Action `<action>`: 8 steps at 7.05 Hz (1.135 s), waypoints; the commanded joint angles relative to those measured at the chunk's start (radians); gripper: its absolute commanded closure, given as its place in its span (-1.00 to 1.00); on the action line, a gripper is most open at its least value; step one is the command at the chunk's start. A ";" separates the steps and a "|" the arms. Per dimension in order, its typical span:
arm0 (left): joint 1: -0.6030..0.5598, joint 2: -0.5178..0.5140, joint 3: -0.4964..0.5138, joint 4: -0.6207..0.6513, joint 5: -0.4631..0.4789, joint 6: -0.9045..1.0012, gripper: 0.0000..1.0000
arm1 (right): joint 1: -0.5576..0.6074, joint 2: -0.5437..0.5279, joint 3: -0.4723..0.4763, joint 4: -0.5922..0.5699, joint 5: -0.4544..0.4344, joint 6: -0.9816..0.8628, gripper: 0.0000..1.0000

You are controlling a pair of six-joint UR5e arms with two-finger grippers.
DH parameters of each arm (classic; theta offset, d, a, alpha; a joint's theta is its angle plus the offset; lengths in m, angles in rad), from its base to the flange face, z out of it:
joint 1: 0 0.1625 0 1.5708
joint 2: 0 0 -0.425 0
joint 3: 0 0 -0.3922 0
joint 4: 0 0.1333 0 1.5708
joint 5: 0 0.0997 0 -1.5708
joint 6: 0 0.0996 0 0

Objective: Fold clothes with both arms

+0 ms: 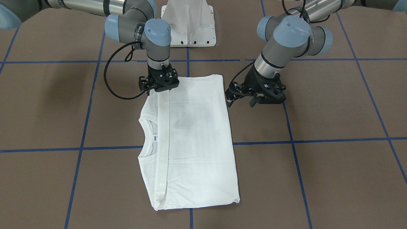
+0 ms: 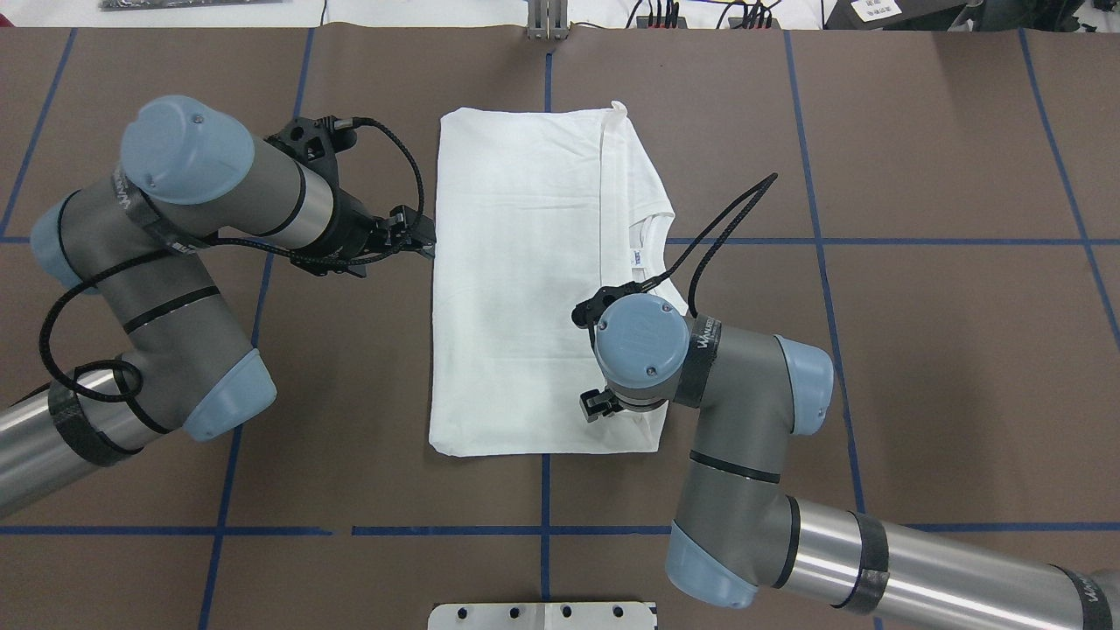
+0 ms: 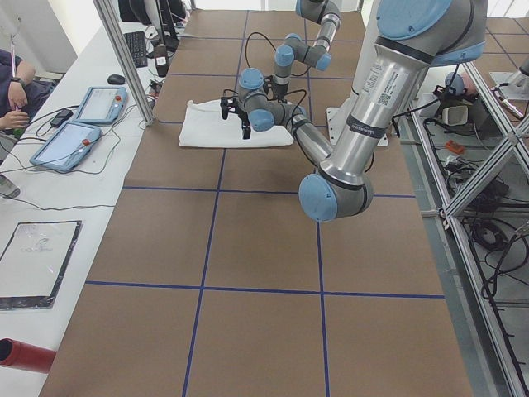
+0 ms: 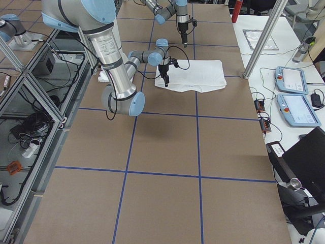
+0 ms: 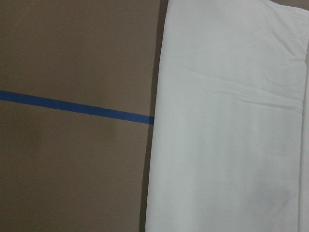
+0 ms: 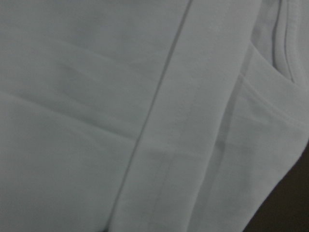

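Shirt: white long-sleeved T-shirt (image 1: 197, 140) — folded into a neat rectangle, flat on the brown table (image 1: 318, 111).
Collar: ribbed round collar (image 1: 147, 136) — open at one long edge, small label (image 1: 155, 138) inside.

Silver-grey tubes of left arm (image 2: 166, 324) and right arm (image 2: 744, 376), light-blue joint caps (image 2: 188, 149), looped black cables (image 2: 44, 337), black bands

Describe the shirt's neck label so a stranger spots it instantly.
On the brown table crossed by blue tape lines lies one folded white T-shirt. Along one long edge its ribbed round collar opens; just inside sits the neck label, a tiny tag with bluish print, the only blue on the white cloth.
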 commanded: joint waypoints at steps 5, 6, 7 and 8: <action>0.002 -0.004 0.029 -0.050 0.000 -0.009 -1.00 | 0.052 -0.042 0.008 0.001 0.006 -0.012 -1.00; 0.002 -0.004 0.029 -0.050 0.000 -0.009 -1.00 | 0.062 -0.054 0.018 0.001 0.009 -0.012 -1.00; 0.002 -0.004 0.029 -0.050 0.000 -0.009 -1.00 | 0.076 -0.097 0.053 0.001 0.014 -0.014 -1.00; 0.002 -0.004 0.029 -0.050 0.000 -0.009 -1.00 | 0.093 -0.184 0.148 -0.010 0.020 -0.014 -1.00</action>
